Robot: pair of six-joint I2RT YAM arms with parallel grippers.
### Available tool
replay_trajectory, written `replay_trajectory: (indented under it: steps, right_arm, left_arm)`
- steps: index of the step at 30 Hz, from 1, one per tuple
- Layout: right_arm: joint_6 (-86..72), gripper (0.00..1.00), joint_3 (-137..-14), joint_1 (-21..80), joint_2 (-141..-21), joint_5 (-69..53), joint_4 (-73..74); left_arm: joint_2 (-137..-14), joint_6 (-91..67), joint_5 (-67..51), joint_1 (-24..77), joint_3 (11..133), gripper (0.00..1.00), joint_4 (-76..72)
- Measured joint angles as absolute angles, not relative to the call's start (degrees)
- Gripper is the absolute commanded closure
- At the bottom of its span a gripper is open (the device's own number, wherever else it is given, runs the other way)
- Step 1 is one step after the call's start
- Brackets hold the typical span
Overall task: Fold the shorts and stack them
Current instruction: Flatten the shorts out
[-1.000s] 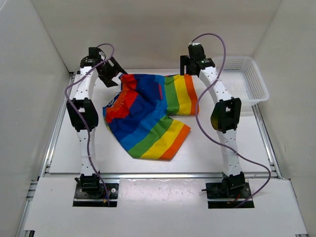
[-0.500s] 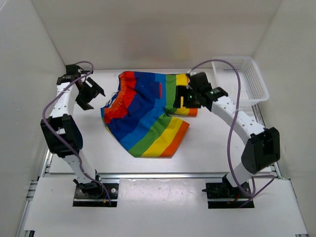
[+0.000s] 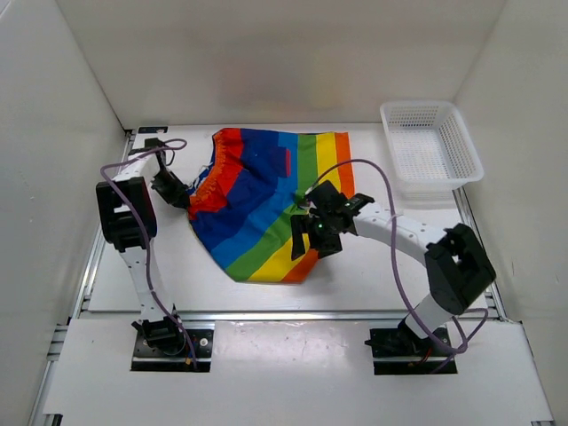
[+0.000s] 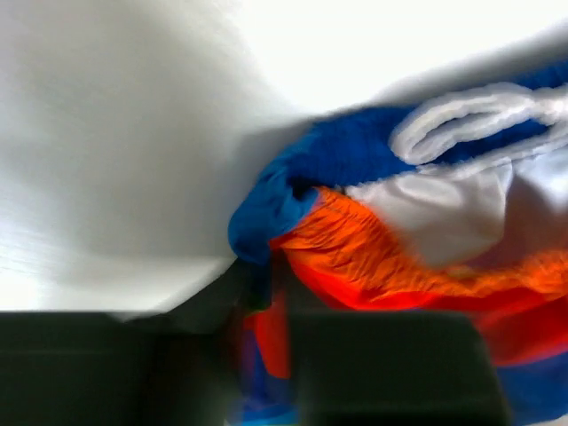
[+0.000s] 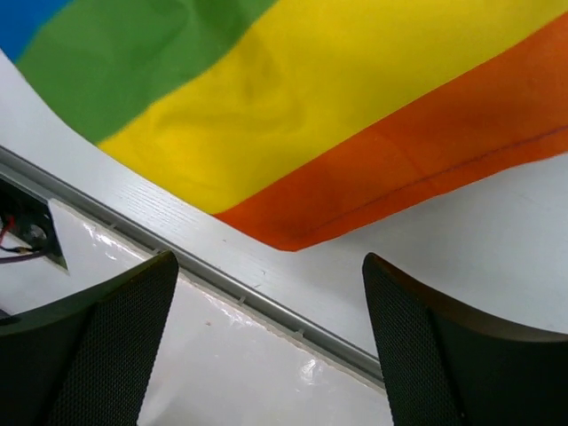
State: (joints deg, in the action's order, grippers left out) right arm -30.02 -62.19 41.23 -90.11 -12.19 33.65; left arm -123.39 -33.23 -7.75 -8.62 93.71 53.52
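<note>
Where the shorts' orange hem ends, right fingers hover spread over table.

Left end effector blurred — grip unclear, shorts cropped at frame edge

This is a robotics lab test cell. Plain white panels box in a white table at 9, 12 and 3 o'clock. An aluminium extrusion rail edges the table at 6 o'clock. There the left arm and right arm stand bolted on black base plates, trailing loose purple cables. A white plastic mesh basket sits at 2 o'clock.
</note>
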Motion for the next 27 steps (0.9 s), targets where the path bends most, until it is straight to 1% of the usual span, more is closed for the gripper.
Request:
replay_trajectory:
  steps: [5,7,9,10,12,13,14,15,16,17,21,24,26,27]
  right_arm:
    - [-29.89,0.10,-63.37,43.27,-96.97,-13.82,33.32]
    - [-29.82,0.13,-63.59,43.62,-99.63,-14.39,33.23]
    - [-29.89,0.14,-63.64,43.77,-101.82,-15.27,33.21]
    - [-30.11,0.16,-63.64,43.79,-102.65,-15.92,33.19]
    - [-30.48,0.25,-63.70,43.77,-103.13,-17.39,32.62]
    - [-30.74,0.33,-63.79,43.72,-103.55,-18.02,32.10]
    - [-31.18,0.61,-63.96,43.72,-104.05,-18.55,31.59]
    - [-31.24,0.79,-64.07,43.75,-104.49,-18.79,31.03]
    - [-31.64,0.94,-64.07,43.75,-104.75,-18.55,30.39]
    - [-32.32,1.00,-64.05,43.72,-104.90,-17.82,30.11]
    - [-33.45,1.00,-64.38,41.63,-103.70,-11.62,30.96]
    - [-32.53,1.00,-65.19,34.85,-99.70,-7.03,33.19]
    - [-30.61,1.00,-68.23,28.53,-97.49,-5.10,35.05]
    - [-29.65,0.98,-70.63,26.02,-97.25,-4.32,35.81]
  left_arm:
    - [-124.09,-31.88,-8.14,-7.64,94.50,0.90,52.90]
    - [-123.52,-31.73,-8.12,-7.53,93.76,0.90,52.47]
    - [-122.04,-31.70,-8.08,-7.49,92.12,0.90,52.25]
    - [-121.01,-31.70,-8.05,-7.44,91.35,0.90,52.45]
    - [-118.78,-31.70,-8.10,-7.29,90.45,0.90,52.77]
    - [-117.71,-31.68,-8.12,-7.18,90.41,0.90,52.90]
    - [-116.33,-31.70,-8.21,-7.05,90.39,0.90,52.86]
    - [-114.96,-31.73,-8.43,-6.94,90.37,0.90,52.82]
    - [-113.71,-31.73,-8.67,-6.87,90.37,0.90,52.82]
    - [-112.29,-31.73,-9.02,-6.87,90.35,0.90,52.71]
    - [-107.92,-31.75,-10.07,-6.76,89.17,0.90,52.14]
    - [-104.09,-31.99,-10.76,-6.17,85.41,0.90,52.14]
    - [-101.12,-32.86,-11.31,-5.17,82.48,0.90,52.45]
    - [-99.48,-33.61,-11.51,-4.12,81.08,0.90,52.53]
